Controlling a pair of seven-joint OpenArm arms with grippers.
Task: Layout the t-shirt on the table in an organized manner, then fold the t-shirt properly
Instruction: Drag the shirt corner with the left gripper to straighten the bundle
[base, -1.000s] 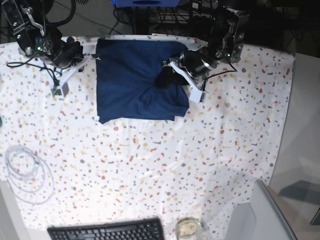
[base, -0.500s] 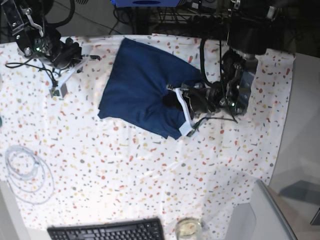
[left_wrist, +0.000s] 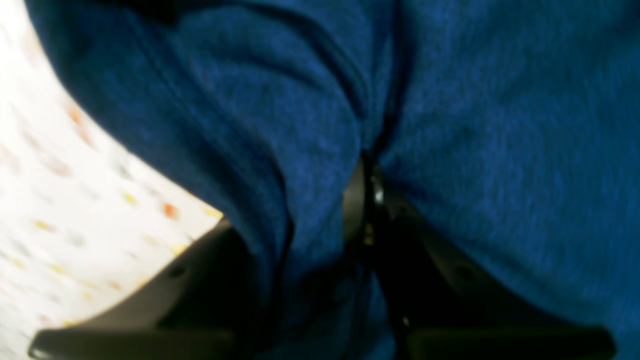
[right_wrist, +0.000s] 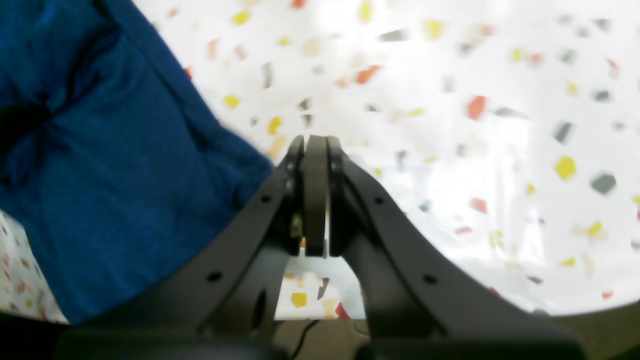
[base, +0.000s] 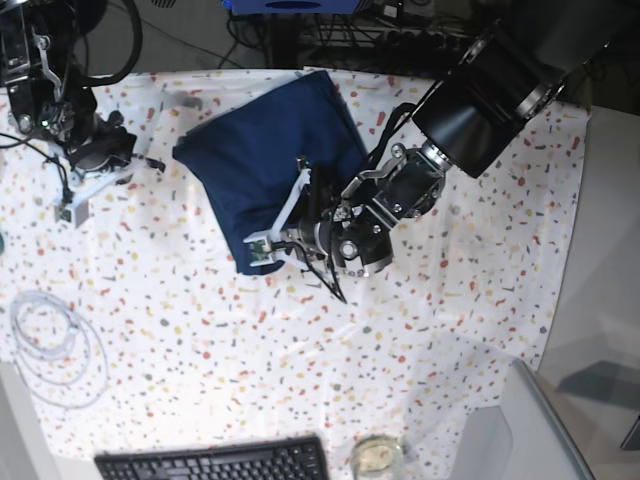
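The dark navy t-shirt (base: 262, 150) lies bunched and skewed at the back middle of the speckled table (base: 420, 330). My left gripper (base: 298, 222) reaches in from the right and is shut on the t-shirt's near edge. In the left wrist view the blue fabric (left_wrist: 475, 125) is pinched between the dark fingers (left_wrist: 450, 280) of that gripper (left_wrist: 361, 172) and fills most of the picture. My right gripper (base: 150, 162) is shut on nothing, just left of the t-shirt. In the right wrist view its tips (right_wrist: 315, 145) hang over bare cloth (right_wrist: 450, 100), with the t-shirt (right_wrist: 100, 175) to their left.
A coiled white cable (base: 50, 345) lies at the left front. A black keyboard (base: 210, 462) and a glass (base: 375, 455) sit at the front edge. A grey object (base: 520, 430) covers the front right corner, beside a plain grey surface (base: 600, 250).
My left gripper has dragged the t-shirt leftward and toward the front, turning and bunching it. The right arm has drawn back to the left, away from the shirt.
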